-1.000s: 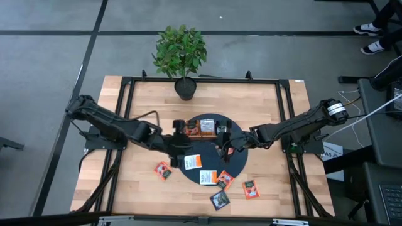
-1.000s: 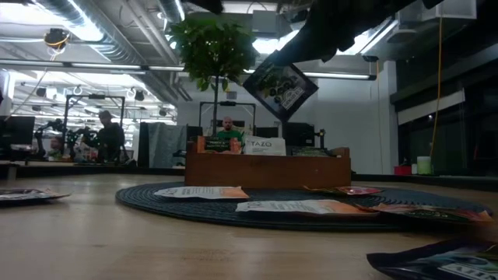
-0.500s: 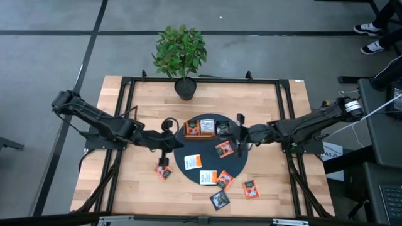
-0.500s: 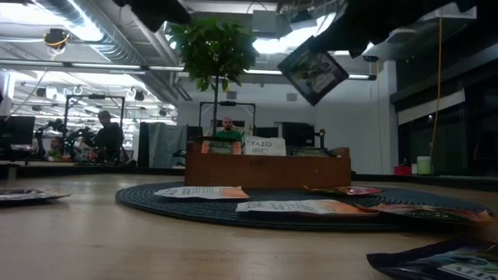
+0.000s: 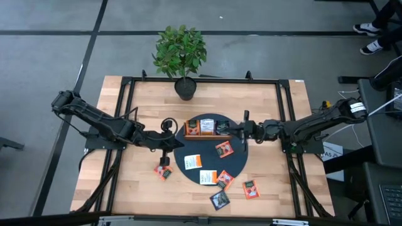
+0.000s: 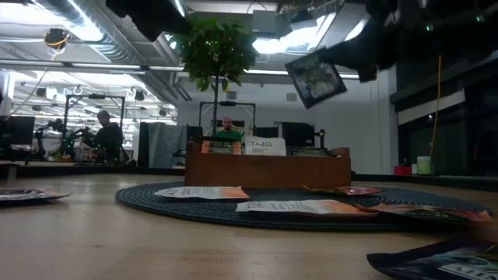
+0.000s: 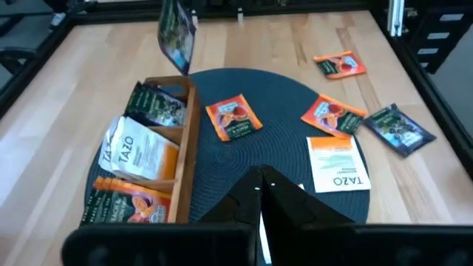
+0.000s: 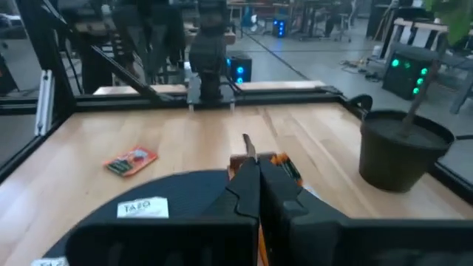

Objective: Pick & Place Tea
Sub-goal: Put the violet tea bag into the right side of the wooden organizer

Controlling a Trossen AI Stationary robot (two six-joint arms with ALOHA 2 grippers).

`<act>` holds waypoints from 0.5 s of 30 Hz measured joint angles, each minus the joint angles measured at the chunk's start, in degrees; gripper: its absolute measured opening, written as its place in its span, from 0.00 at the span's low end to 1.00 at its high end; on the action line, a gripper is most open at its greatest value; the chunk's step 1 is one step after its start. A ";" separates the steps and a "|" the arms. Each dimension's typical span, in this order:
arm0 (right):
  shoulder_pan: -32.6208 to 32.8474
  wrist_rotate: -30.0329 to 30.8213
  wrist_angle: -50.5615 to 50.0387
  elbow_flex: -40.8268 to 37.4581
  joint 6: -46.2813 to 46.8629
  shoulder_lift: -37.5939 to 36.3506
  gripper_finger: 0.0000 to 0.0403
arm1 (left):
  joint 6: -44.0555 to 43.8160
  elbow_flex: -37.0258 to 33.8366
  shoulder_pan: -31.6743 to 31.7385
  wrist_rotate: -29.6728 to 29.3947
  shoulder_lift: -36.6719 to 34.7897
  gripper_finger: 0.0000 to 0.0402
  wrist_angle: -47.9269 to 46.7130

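Right claw (image 5: 244, 129): clamped on a dark sachet (image 6: 315, 78), held aloft beside the wooden tray (image 5: 205, 136). Left claw (image 5: 164, 151): pressed together, empty, above the tabletop (image 5: 144, 107) near an orange sachet (image 5: 163, 171). Other sachets (image 5: 204, 176) lie on the round mat (image 5: 235, 164).

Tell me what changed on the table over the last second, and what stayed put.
The left gripper drew back from the wooden tray toward its own side and shut, empty. The right gripper, shut on a dark tea sachet, pulled it off toward its own side, held high. The sachets on the round mat and table stayed.
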 joint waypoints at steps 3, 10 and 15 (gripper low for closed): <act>0.00 0.32 5.90 -3.64 0.69 0.04 0.00 | 0.02 0.00 0.00 -0.06 0.00 0.01 -0.08; -0.68 1.61 15.64 -8.83 0.72 0.08 0.00 | 1.03 0.00 0.00 -0.06 0.00 0.02 -0.06; -2.21 2.09 17.47 -9.38 2.07 3.68 0.00 | 1.98 0.00 0.04 -0.08 0.00 0.02 0.03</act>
